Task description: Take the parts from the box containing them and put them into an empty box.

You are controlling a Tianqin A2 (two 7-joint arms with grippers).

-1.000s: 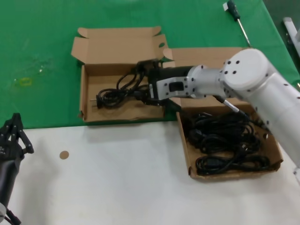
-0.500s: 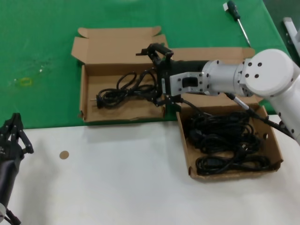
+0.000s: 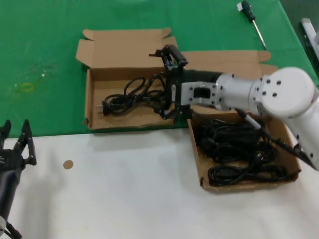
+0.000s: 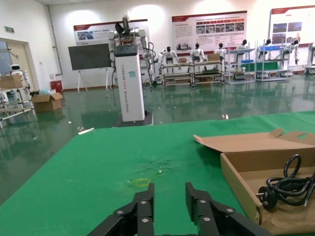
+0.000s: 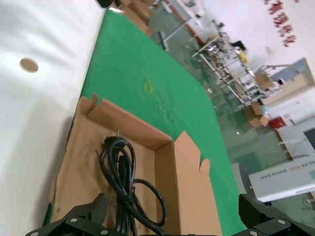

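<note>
From my seat both boxes read as matt brown corrugated cardboard: the one on the green cloth (image 3: 124, 99) and the one beside it (image 3: 249, 144). The cable (image 3: 132, 94) in the first looks like smooth black rubbery plastic, as does the pile (image 3: 239, 149) in the second. My right arm's shell (image 3: 289, 94) is glossy white plastic; its right gripper (image 3: 169, 82) is matt black. The worktop (image 3: 124, 199) looks smooth, matt white.

Hall: glossy green floor (image 4: 206, 105); white wall with poster boards (image 4: 209, 29); dark screen on stand (image 4: 88, 56); white pillar unit (image 4: 132, 81); shelving racks (image 4: 275, 61) (stocked); cardboard cartons (image 4: 47, 102).
</note>
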